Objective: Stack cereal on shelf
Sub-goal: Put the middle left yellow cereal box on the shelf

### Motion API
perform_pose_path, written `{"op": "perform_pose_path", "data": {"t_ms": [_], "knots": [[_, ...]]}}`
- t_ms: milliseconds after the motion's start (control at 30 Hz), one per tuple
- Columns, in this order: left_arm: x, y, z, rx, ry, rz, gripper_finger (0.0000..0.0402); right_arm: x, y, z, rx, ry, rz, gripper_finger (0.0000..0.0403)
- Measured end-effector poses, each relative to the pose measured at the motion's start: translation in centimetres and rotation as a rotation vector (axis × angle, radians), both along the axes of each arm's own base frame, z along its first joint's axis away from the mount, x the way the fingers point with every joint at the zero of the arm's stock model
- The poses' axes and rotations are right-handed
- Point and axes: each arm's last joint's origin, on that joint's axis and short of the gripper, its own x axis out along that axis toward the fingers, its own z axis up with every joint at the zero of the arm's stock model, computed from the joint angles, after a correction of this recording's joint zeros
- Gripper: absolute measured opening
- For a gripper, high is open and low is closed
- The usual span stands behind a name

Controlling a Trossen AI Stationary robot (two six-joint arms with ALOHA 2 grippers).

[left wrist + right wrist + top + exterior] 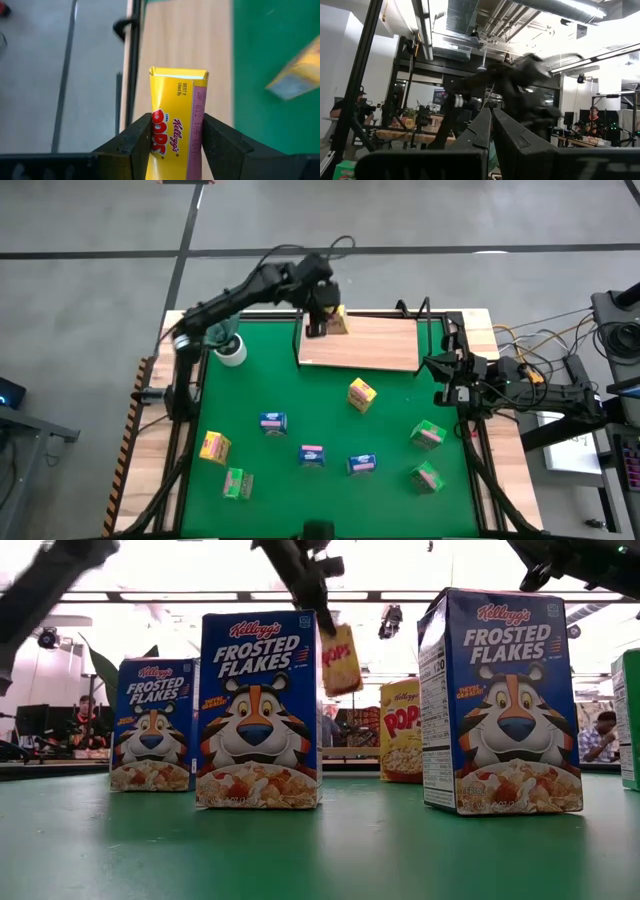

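Observation:
My left gripper (322, 308) is shut on a yellow-orange cereal box (177, 112) above the far left corner of the shelf, a light-brown board (365, 343) in a black wire frame. In the low view the box (340, 658) hangs in the air below the gripper. A second yellow box (362, 393) stands on the green mat just in front of the shelf. A third yellow box (214, 446), three blue boxes (312, 455) and three green boxes (427, 435) are spread over the mat. My right gripper (440, 380) waits shut at the table's right edge. My left gripper pinches the yellow box between its two fingers (137, 145), on two opposite sides near the box's upper end (170, 150). The fingers come from above, pointing down. The box hangs below them, a little tilted, clear of the shelf board, its free end (178, 74) toward the board.
A white pot with a teal plant (230, 352) stands on the mat left of the shelf, under my left arm. The shelf's black posts (448, 330) rise at its right end. Cables and gear lie beyond the table's right edge.

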Motion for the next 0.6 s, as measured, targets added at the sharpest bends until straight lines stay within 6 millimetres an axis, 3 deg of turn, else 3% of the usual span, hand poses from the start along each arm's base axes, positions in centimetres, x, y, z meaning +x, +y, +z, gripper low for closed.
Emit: {"op": "perform_pose_path", "data": {"t_ms": [133, 267, 400, 600], "knots": [[0.2, 3.4, -2.2, -0.032, 0.026, 0.033, 0.0144, 0.0, 0.0, -0.1, -0.005, 0.006, -0.005, 0.0009], [-0.7, 5.3, -4.9, -0.063, 0.091, 0.056, 0.0144, 0.1, 0.0, -0.2, -0.002, 0.018, -0.009, 0.0009], [-1.2, 6.0, -6.1, -0.083, 0.12, 0.077, 0.0144, 0.1, 0.0, -0.3, -0.009, 0.03, -0.014, 0.0009], [-0.9, 6.0, -6.4, -0.061, 0.116, 0.05, 0.0144, 0.1, 0.0, -0.3, -0.013, 0.031, -0.017, 0.0009]]}}
